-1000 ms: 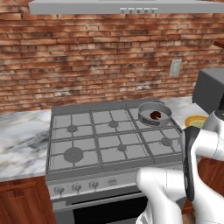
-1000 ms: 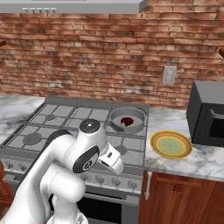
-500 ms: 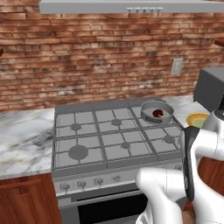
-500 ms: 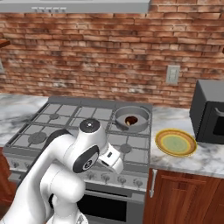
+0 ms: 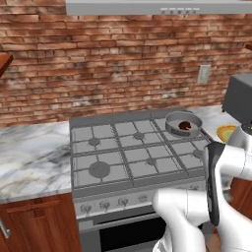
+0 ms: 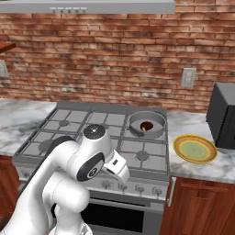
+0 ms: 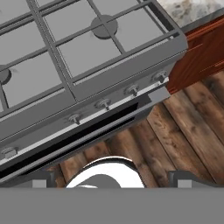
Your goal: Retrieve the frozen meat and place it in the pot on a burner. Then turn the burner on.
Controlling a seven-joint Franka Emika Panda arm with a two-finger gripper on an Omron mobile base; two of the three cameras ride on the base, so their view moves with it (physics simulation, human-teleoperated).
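Meat (image 6: 147,125) in pot (image 6: 148,124), well apart from spread fingers (image 7: 189,177).

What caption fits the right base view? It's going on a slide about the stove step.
Frozen meat sits in the pot on the stove's back right burner, yellow plate on the counter beside.

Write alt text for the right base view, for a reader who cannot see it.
A grey six-burner gas stove stands against a red brick wall, with a shallow grey pot on its back right grate holding a small dark reddish lump of meat. The white robot arm rises in the lower left foreground. A yellow plate with a green centre lies on the marble counter right of the stove, beside a dark microwave.
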